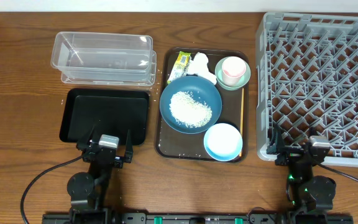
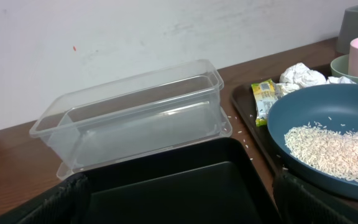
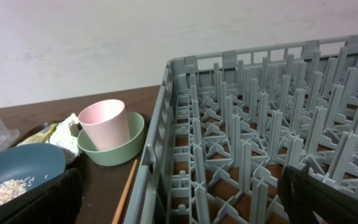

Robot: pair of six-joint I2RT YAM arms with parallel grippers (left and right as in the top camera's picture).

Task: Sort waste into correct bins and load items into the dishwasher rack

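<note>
Overhead only: light blue bowl (image 1: pixel 222 141)

rack (image 1: pixel 319 81): right side cut off overhead
green bowl (image 1: pixel 247 78): inside hidden by cup (image 1: pixel 232 70)
wrapper (image 1: pixel 182 64): print too small to read
plate (image 2: pixel 316 106): cut by left wrist view's right edge
left tool fingers (image 2: pixel 61 202): blurred, cut by bottom edge

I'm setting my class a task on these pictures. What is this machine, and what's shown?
Two robot arms at a table. One picture looks down from above; the others come from a camera on each wrist. The left gripper and right gripper are open, holding nothing. On the table: a clear tub, a black tray, a grey rack, and a brown tray carrying a blue plate of rice, a tissue, a wrapper, a pink cup inside a green bowl, and a light blue bowl.
</note>
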